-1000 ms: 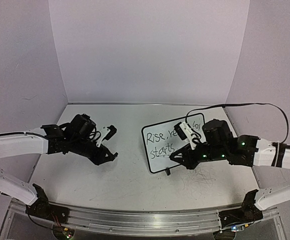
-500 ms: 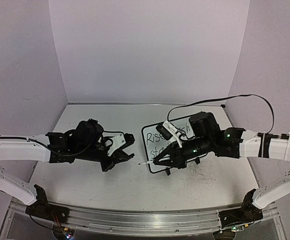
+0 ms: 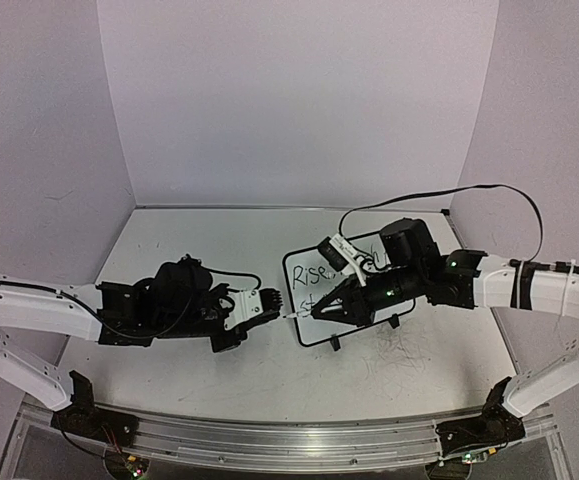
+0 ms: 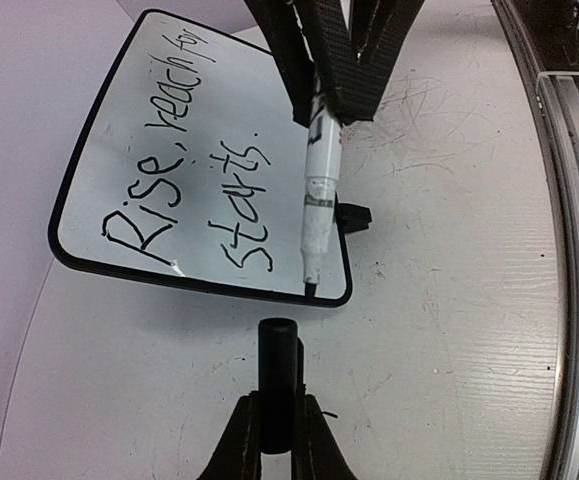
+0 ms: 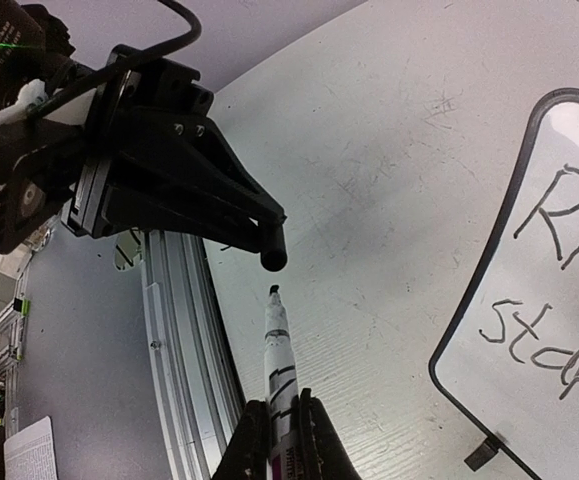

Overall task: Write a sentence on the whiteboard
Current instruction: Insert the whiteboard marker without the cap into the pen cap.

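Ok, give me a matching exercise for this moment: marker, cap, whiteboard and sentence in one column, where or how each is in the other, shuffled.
Things:
1. marker
2. black cap
3. whiteboard
4. sentence

Places or states:
A. clamped in the left gripper
B. written in black, in two lines
C. clamped in the right gripper, tip bare
D. resting on the table, held by neither arm

Pairs: 1-C, 2-A, 3-D, 4-B

You're looking down from above and behind; your wrist cameras are facing each other up close, all sharing the whiteboard (image 3: 314,325) (image 4: 149,90) (image 5: 559,330).
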Tool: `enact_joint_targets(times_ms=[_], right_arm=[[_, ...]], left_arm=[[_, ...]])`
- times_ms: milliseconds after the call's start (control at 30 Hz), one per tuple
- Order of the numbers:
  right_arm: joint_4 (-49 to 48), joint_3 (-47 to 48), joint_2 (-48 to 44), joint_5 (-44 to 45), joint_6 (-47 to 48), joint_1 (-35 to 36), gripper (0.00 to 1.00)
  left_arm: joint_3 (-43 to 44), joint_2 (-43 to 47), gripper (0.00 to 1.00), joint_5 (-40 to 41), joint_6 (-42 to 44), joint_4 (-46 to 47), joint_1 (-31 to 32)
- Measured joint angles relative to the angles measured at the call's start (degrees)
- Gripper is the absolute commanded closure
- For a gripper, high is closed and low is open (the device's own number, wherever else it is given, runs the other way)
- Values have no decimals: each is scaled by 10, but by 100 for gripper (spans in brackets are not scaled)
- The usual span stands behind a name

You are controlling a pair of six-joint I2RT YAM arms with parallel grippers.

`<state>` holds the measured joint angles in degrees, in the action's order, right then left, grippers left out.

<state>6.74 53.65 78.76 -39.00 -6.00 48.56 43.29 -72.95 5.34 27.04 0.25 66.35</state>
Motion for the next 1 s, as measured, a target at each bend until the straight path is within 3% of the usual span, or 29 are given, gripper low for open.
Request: enact_joint_targets(times_ms=[1000], right_arm=[[-1,22,22,-4,-1,-3,100]], left_arm=[[-7,-3,100,13,6,14,4]])
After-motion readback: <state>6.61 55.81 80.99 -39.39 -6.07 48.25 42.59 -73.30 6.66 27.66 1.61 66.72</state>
